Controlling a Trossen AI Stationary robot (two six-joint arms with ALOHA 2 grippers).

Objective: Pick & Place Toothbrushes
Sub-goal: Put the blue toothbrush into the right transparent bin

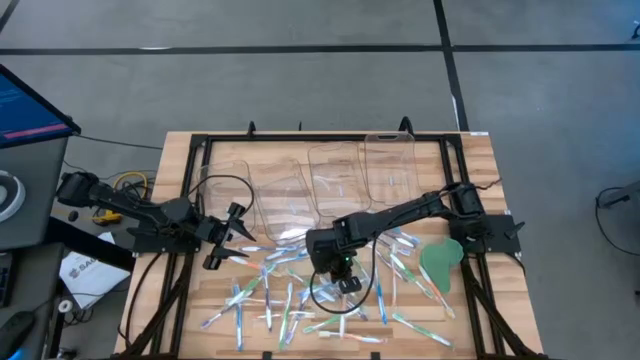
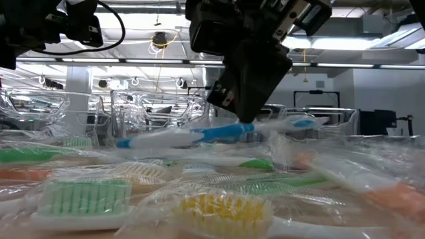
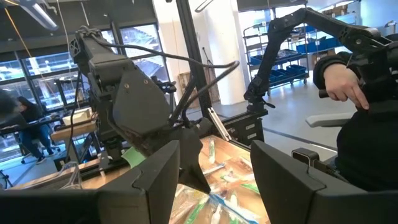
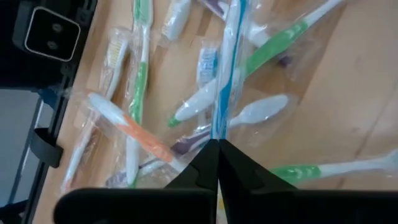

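**Toothbrush pinched over the pile, left arm waiting**

The toothbrushes (image 1: pixel 330 300) lie scattered in their clear wrappers across the near half of the wooden table (image 1: pixel 480 160), thickest between the middle and the near edge, with a few reaching toward the right edge. Your right gripper (image 1: pixel 347 283) is down among them near the table's middle, and its claw is pressed together on the blue-and-white toothbrush (image 4: pixel 227 68). In the right wrist view you can see the two dark fingers (image 4: pixel 205 165) meeting at a point on the blue handle, and the brush runs straight away from them over the others. In the low view that same blue brush (image 2: pixel 199 135) hangs level, just above the heap, under the dark gripper body.

Around the held brush you have a green-handled toothbrush (image 4: pixel 273 46) crossing under it, an orange-handled toothbrush (image 4: pixel 134 134) to one side, and another green one (image 4: pixel 140 74) near the table's frame. A flat green leaf-shaped piece (image 1: pixel 441 262) rests near the right edge, just beside the right arm's base.

Along the far edge stand the clear plastic bins (image 1: pixel 340 180) in a row.

Your left gripper (image 1: pixel 229 243) hovers near the left edge, over the outermost brushes, its claw spread and holding nothing. In the left wrist view a person's hand (image 3: pixel 342 84) shows beyond the table.
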